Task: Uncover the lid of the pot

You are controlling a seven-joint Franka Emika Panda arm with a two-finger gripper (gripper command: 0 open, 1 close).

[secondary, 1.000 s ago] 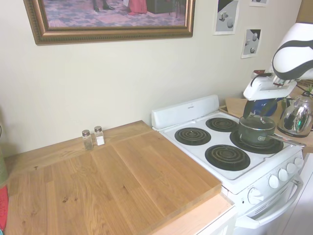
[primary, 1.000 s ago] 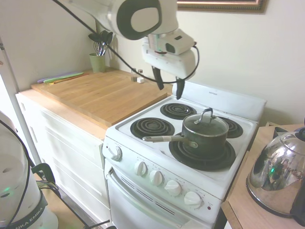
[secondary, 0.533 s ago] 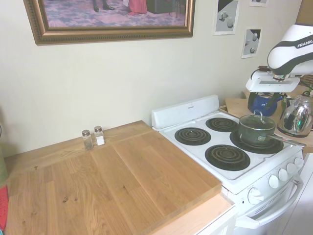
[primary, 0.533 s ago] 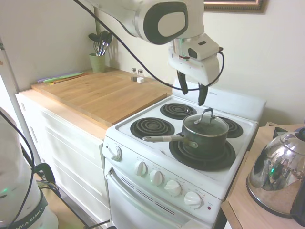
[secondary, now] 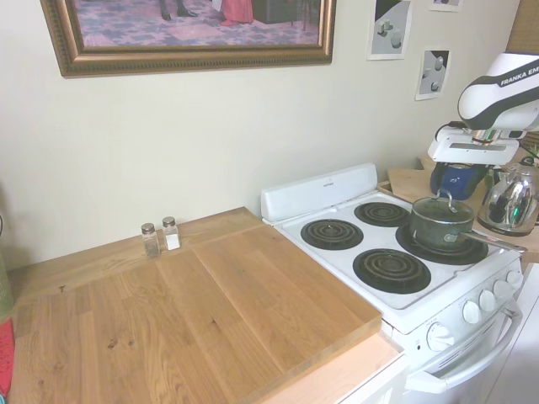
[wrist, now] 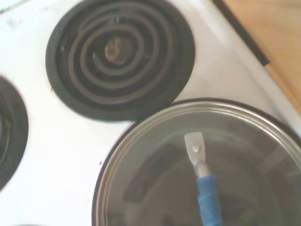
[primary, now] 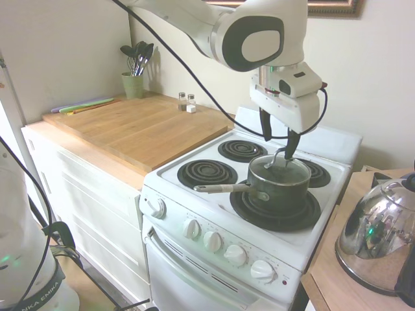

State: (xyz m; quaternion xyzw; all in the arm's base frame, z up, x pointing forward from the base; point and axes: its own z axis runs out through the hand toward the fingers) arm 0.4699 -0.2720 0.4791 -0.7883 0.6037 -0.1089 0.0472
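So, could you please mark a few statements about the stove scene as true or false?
1. The lid sits on the pot. True.
2. The gripper is shut on the lid's handle. False: its fingers are open, spread just above the handle.
3. The pot stands on a front burner. True.
4. The kettle is on the stove. False: it stands on the wooden counter beside it.

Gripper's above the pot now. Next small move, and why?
Probably lower straight down. The open gripper hovers just above the arched metal loop handle of the round glass lid, which sits closed on the dark saucepan; the fingers aren't yet around the loop.
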